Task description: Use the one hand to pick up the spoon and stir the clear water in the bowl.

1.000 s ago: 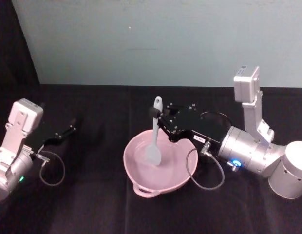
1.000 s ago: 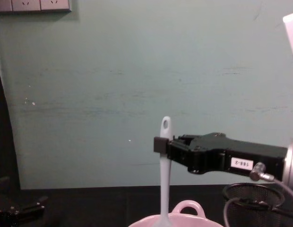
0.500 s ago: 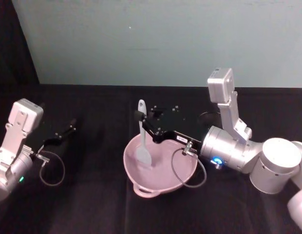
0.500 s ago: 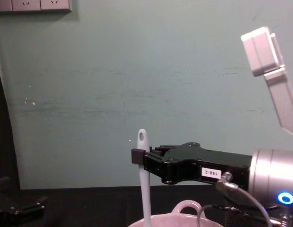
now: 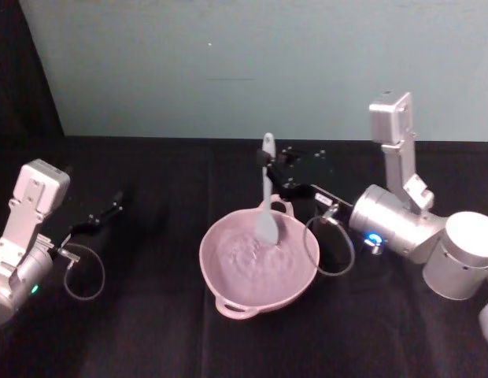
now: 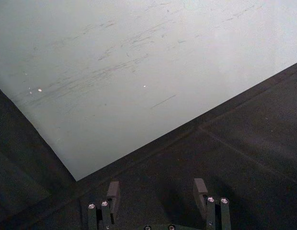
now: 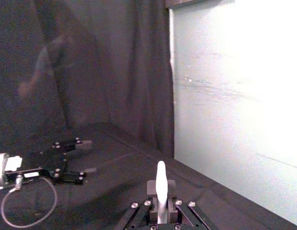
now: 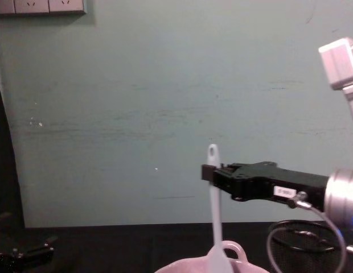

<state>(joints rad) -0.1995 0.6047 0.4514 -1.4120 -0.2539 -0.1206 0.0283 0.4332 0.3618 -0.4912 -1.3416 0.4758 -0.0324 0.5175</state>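
In the pink bowl [image 5: 215, 288], the spoon [image 5: 266, 201], clenched by the right gripper [image 5: 272, 176], seems mid-stir: pickup done; the left gripper [image 6: 155, 194] idles, released.

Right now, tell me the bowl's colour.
Pale pink bowl, clearest in the head view.

You have the bowl [image 5: 211, 250] at the middle of the table [image 5: 149, 331], with the spoon [image 5: 266, 197] standing upright in it, blade in the water near the 12 o'clock rim. The right gripper [image 5: 270, 175] reaches in from 2 o'clock, clamped on the spoon's handle above that rim, and the mesh cup [image 8: 304, 239] sits below it. The left gripper [image 5: 116, 203] is out at 10 o'clock, well apart from the bowl.
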